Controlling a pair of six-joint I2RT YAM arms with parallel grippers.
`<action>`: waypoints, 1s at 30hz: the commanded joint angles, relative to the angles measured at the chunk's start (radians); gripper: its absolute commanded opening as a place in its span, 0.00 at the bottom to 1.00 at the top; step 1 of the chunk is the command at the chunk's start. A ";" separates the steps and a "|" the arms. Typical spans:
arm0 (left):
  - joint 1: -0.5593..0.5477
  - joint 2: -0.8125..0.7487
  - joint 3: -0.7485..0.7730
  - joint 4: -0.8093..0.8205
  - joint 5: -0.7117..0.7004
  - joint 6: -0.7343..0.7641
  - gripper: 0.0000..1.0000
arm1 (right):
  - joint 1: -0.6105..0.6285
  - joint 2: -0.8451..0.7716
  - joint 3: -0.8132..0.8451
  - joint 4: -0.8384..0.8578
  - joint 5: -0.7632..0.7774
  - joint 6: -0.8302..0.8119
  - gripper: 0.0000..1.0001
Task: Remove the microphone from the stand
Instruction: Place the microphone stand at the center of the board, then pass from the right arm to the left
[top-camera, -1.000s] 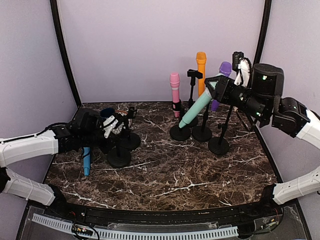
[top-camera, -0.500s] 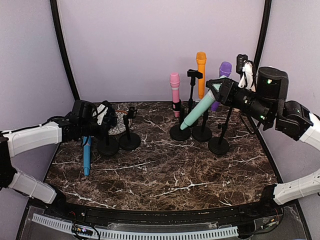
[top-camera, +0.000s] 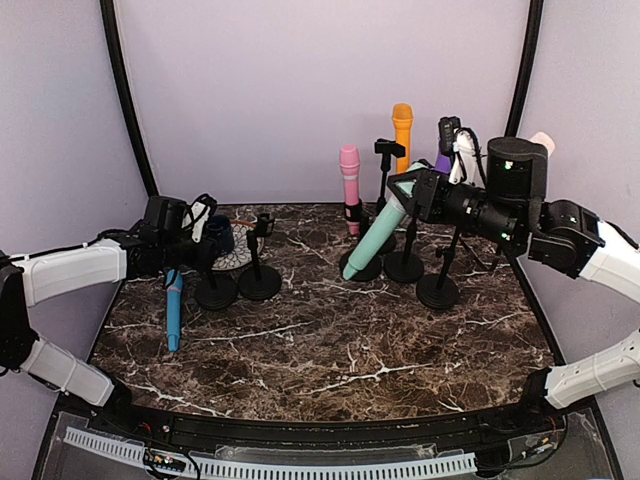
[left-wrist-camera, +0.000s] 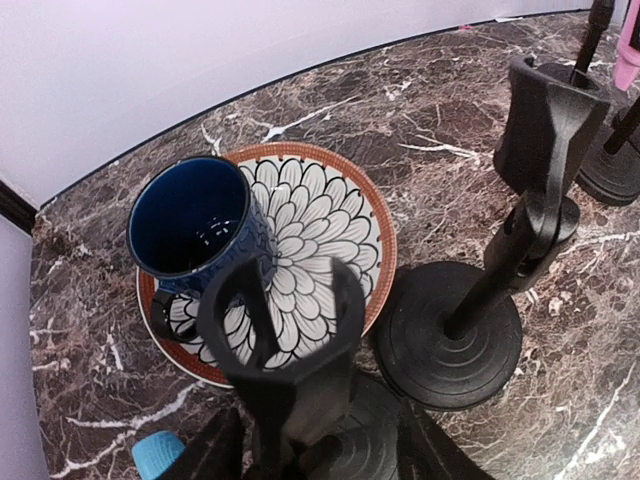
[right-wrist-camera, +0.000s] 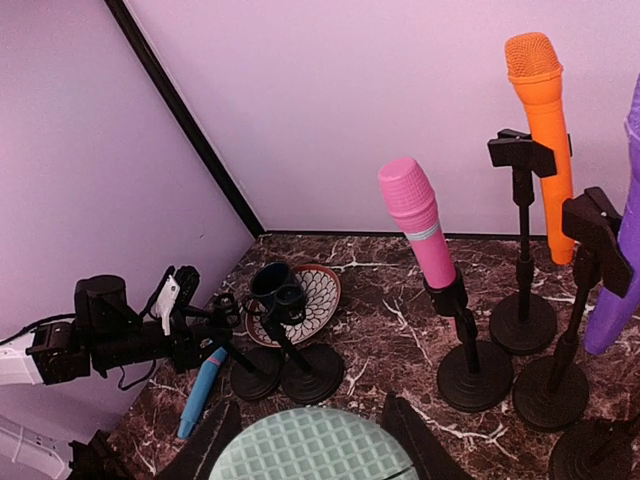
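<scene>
above the right half of the worktop (top-camera: 330, 350), found the right tool (top-camera: 406, 192) clamped on the grille end of the mint-green microphone (top-camera: 372, 235), with its body slanted down and left and its tail low beside the base of the pink microphone's stand (top-camera: 368, 268); judged it already out of its clip but not clear of the crowd. at the far left, saw the left tool (left-wrist-camera: 318, 452) partly spread astride the stem of an empty stand (left-wrist-camera: 282, 325), pinching nothing, with the mug (left-wrist-camera: 195, 215) and plate (left-wrist-camera: 345, 200) just behind and a blue microphone (top-camera: 172, 310) lying flat on the worktop nearby. feared most a sweep of that long tail into the pink microphone (top-camera: 349, 175) or its neighbours, toppling a stand. feared next a slip, given a hold so near one end and so much length hanging free. feared, too, a careless pull-back on the left hooking the empty stand and tipping it onto the crockery.
</scene>
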 joint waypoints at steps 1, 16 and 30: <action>0.007 -0.070 -0.001 0.020 -0.018 -0.039 0.59 | -0.006 0.029 0.011 0.079 -0.082 -0.006 0.34; -0.122 -0.385 0.003 -0.038 0.226 -0.036 0.87 | -0.003 0.101 -0.028 0.162 -0.219 -0.003 0.35; -0.639 -0.173 0.100 0.220 0.272 -0.208 0.83 | 0.063 0.200 0.018 0.308 -0.455 -0.103 0.36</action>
